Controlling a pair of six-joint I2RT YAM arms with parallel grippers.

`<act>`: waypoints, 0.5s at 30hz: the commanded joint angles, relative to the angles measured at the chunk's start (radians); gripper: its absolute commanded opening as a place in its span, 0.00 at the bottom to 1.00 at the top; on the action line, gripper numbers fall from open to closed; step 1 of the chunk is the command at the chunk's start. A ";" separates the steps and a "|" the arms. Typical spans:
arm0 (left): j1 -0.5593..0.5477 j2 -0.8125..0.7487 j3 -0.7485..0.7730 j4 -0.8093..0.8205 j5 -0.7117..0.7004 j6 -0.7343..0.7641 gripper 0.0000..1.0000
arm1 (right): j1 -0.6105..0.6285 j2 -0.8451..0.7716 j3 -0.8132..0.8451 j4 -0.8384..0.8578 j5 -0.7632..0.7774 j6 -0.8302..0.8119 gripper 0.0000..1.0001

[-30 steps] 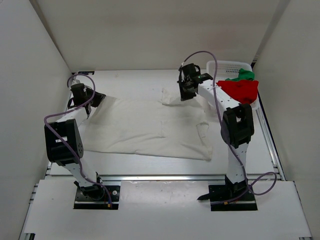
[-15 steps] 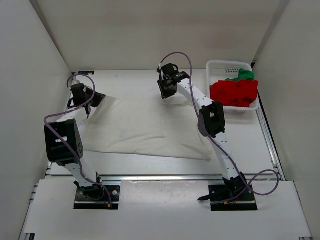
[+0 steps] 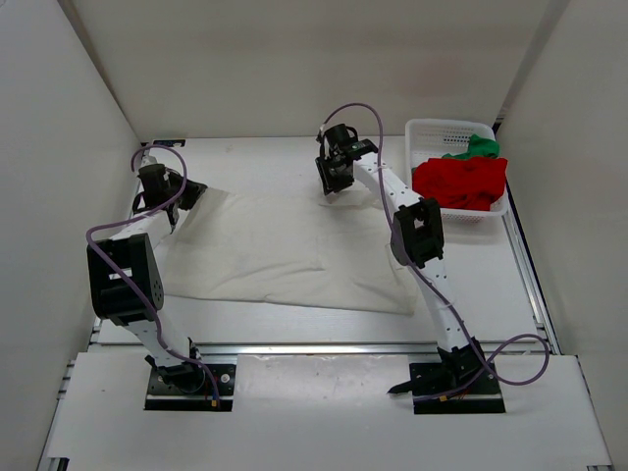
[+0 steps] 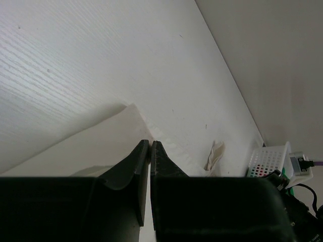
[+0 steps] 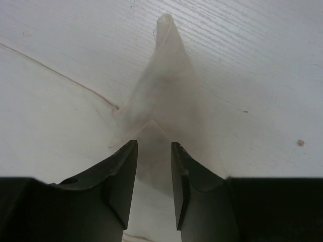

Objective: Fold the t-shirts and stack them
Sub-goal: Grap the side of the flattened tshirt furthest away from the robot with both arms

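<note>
R arm in from the basket side, now letting go of the cream-white shirt at its far edge.

A sec ago the R fingers were over by the basket w/ the shirt's right part spread out. Now they sit at the far-middle edge, that part is drawn in, but the shirt's right side looks about as wide as before. They've gone from near-closed to about a quarter open; a small peak of cloth stands btwn them, prob. released. L fingers haven't moved: nearly closed, and they look pinched on the far-left corner. Shirt lies mostly flat, mid bench. So the first side fold looks done, more folds to go. Basket holds the red shirt, heaped over the near rim, and the green shirt behind it, both untouched.
</note>
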State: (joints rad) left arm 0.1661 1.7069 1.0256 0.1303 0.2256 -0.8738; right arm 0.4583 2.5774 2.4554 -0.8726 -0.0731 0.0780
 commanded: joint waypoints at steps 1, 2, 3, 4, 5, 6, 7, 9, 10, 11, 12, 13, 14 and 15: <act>0.001 -0.010 0.001 0.025 0.011 0.002 0.00 | -0.010 0.015 0.037 0.032 -0.020 0.000 0.31; -0.003 -0.010 -0.001 0.023 0.006 -0.002 0.00 | -0.007 0.024 0.036 0.027 -0.031 -0.001 0.31; -0.004 -0.007 -0.002 0.026 0.011 0.005 0.00 | -0.006 0.032 0.037 0.026 -0.039 -0.003 0.31; -0.002 -0.006 -0.002 0.029 0.012 -0.002 0.00 | -0.003 0.041 0.033 0.026 -0.039 0.000 0.31; -0.002 -0.006 -0.002 0.029 0.009 -0.002 0.00 | 0.003 0.047 0.037 0.027 -0.050 -0.003 0.32; 0.003 -0.004 -0.001 0.025 0.012 0.002 0.00 | 0.002 0.055 0.037 0.029 -0.056 0.003 0.32; 0.001 -0.006 -0.001 0.028 0.011 -0.005 0.00 | -0.001 0.056 0.037 0.037 -0.062 0.000 0.33; 0.006 0.000 -0.002 0.029 0.008 -0.002 0.00 | 0.000 0.060 0.043 0.049 -0.074 0.006 0.33; 0.000 -0.003 -0.010 0.028 0.009 -0.001 0.00 | -0.003 0.063 0.040 0.049 -0.073 0.009 0.33; 0.001 -0.001 -0.004 0.028 0.011 0.001 0.00 | -0.001 0.066 0.050 0.050 -0.074 0.008 0.34; 0.001 -0.001 -0.005 0.029 0.009 -0.001 0.00 | 0.002 0.066 0.054 0.055 -0.076 0.015 0.33; 0.001 -0.003 -0.007 0.028 0.006 0.002 0.00 | 0.000 0.066 0.056 0.055 -0.071 0.009 0.33; 0.006 -0.001 0.001 0.026 0.009 0.002 0.00 | -0.003 0.070 0.057 0.061 -0.073 0.012 0.33; 0.000 0.000 -0.002 0.029 0.009 0.001 0.00 | -0.003 0.064 0.056 0.064 -0.071 0.011 0.33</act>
State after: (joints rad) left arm 0.1665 1.7130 1.0241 0.1364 0.2256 -0.8738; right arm 0.4568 2.6339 2.4741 -0.8406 -0.1299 0.0822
